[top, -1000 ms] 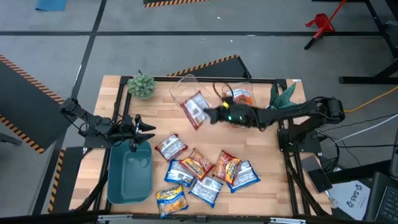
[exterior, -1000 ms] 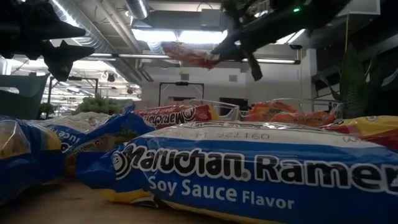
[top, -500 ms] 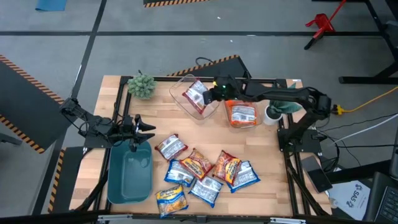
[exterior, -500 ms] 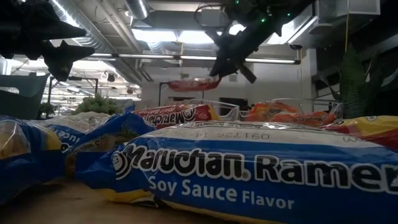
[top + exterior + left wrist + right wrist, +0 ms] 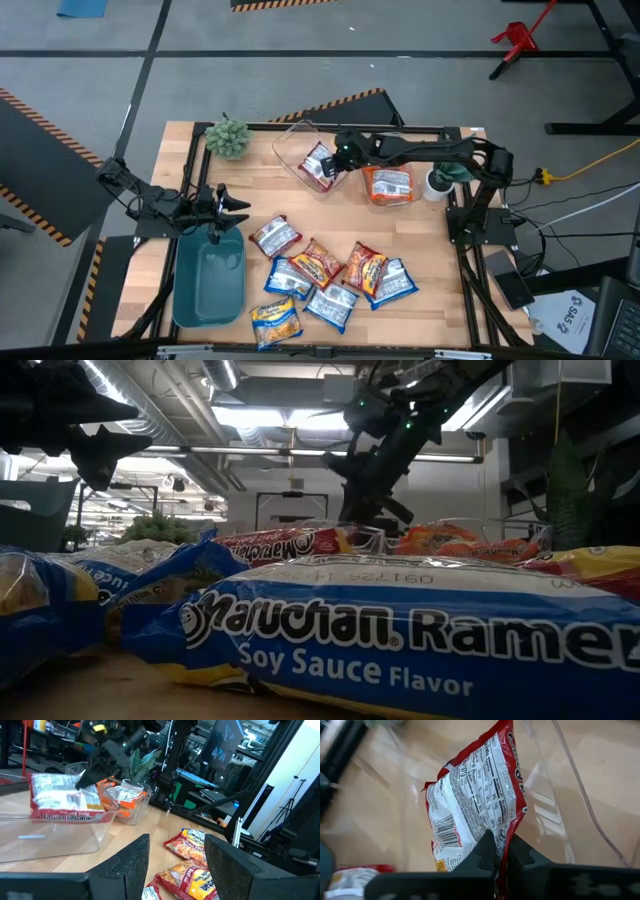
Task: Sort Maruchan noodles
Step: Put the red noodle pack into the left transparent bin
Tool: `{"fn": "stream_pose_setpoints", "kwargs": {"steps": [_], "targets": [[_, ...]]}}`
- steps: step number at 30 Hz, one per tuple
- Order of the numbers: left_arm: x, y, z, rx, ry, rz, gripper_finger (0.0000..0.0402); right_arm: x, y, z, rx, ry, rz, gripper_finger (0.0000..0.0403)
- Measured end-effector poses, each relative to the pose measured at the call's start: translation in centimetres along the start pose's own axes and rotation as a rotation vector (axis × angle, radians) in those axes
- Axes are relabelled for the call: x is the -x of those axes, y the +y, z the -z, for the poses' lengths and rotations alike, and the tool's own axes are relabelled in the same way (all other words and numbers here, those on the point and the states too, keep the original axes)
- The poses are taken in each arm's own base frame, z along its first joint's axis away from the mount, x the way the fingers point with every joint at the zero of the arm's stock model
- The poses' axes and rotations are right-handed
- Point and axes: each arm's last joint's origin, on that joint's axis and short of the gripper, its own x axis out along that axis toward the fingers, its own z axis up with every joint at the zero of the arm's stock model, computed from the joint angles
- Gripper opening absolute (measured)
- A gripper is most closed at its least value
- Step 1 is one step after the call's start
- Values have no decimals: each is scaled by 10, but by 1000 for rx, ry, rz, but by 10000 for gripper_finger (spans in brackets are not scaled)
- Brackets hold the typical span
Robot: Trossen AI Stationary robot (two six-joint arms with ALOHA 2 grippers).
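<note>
Red packet (image 5: 476,800) pinched in right tool (image 5: 501,851), inside clear bin (image 5: 292,152), left tool (image 5: 232,212) released.

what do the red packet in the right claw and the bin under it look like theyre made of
Red packet: thin glossy plastic film, judging by its crinkles and glare. Bin: clear hard plastic, likely, since the table shows through its smooth walls. The right claw pinches the packet's edge.
</note>
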Motion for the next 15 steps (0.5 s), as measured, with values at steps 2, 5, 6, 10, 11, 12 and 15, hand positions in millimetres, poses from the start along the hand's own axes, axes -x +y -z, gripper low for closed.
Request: {"fn": "stream_pose_setpoints", "kwargs": {"steps": [2,5,6,10,11,12,15], "targets": [[0,0,0,0,0,0,185,-5,-2,2,5,12,10,1],[0,0,0,-15,0,0,185,-12,-5,6,23,39,33,1],[0,0,0,-20,0,0,185,-13,-5,7,27,49,40,1],[0,0,0,-24,-1,-2,185,-15,-6,9,63,65,39,17],[0,0,0,-24,-1,-3,185,-15,-6,9,72,66,38,24],[0,0,0,-24,-1,-3,185,-15,-6,9,77,66,39,31],[0,0,0,-24,-1,-3,185,-15,-6,9,81,63,56,54]]}}
